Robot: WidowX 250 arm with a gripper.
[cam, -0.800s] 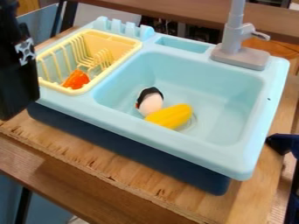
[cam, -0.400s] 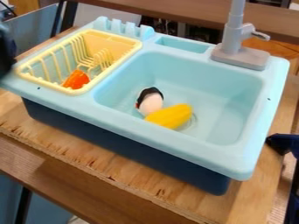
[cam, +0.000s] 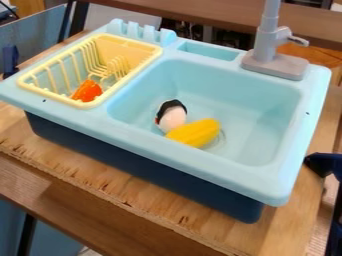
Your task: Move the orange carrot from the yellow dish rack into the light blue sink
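Looks like a lab or workshop, exact kind unclear. Features a toy kitchen sink (cam: pixel 230 172) with faucet (cam: pixel 267 37) and dish rack (cam: pixel 133 47), set on rough-edged plywood (cam: pixel 93 172); dark leg (cam: pixel 27 235) near left, wooden board (cam: pixel 200 11) far side.

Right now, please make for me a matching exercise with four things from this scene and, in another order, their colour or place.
1. Faucet
2. Corn-like toy
3. Orange piece
4. Dish rack

A. Inside the rack
B. Grey, standing at the sink's back edge
C. Pale yellow, with prongs inside
D. Bright yellow, in the basin

Pairs: 1-B, 2-D, 3-A, 4-C
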